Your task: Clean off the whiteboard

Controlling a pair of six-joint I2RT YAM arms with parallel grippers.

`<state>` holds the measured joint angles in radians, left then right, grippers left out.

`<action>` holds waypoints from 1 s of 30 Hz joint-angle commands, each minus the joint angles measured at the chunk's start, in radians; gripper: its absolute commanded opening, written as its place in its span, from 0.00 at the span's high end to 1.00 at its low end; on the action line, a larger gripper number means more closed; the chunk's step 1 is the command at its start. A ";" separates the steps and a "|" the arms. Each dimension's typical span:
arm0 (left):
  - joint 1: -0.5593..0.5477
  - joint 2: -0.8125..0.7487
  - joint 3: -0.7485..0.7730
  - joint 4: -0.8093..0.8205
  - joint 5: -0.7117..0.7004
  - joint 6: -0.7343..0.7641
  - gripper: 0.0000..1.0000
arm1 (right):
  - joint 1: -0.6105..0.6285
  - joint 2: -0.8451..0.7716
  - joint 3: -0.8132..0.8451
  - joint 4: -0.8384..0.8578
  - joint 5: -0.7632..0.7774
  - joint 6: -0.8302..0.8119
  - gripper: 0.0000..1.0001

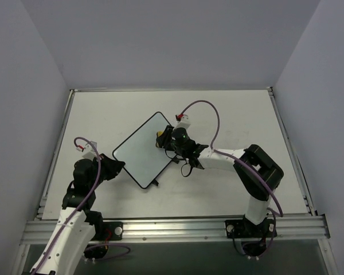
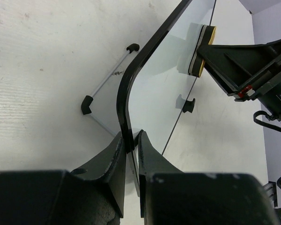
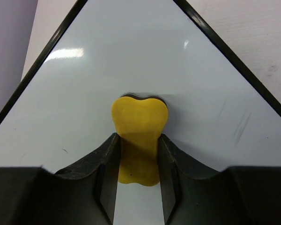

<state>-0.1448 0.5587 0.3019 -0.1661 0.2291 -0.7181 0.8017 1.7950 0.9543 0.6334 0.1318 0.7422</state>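
Observation:
The whiteboard (image 1: 144, 149), white with a thin black frame, lies tilted in the middle of the table. My left gripper (image 1: 117, 165) is shut on its near left corner; in the left wrist view the black frame (image 2: 126, 93) runs between my fingers (image 2: 113, 157). My right gripper (image 1: 165, 137) is shut on a small yellow sponge (image 3: 138, 140) and presses it onto the board's right part (image 3: 131, 61). The sponge also shows in the left wrist view (image 2: 202, 49). A few faint grey streaks (image 3: 239, 127) remain on the board to the right of the sponge.
The board's two black feet (image 2: 86, 104) rest on the white table (image 1: 229, 114). Grey walls close in the table on three sides. An aluminium rail (image 1: 178, 228) runs along the near edge by the arm bases.

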 commanded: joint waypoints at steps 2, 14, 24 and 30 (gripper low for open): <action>-0.016 0.007 0.016 -0.030 0.012 0.045 0.98 | 0.030 0.046 0.021 -0.136 -0.011 -0.010 1.00; -0.022 0.013 0.016 -0.029 0.006 0.045 0.98 | 0.261 0.199 0.333 -0.265 0.022 -0.050 1.00; -0.026 0.014 0.017 -0.029 0.004 0.046 0.98 | 0.196 0.199 0.219 -0.189 -0.052 0.002 1.00; -0.029 0.021 0.019 -0.027 0.003 0.046 0.98 | 0.074 0.119 0.078 -0.144 -0.047 0.005 1.00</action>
<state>-0.1513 0.5709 0.3019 -0.1825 0.2050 -0.7216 0.9375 1.8729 1.1290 0.6182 0.0803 0.7475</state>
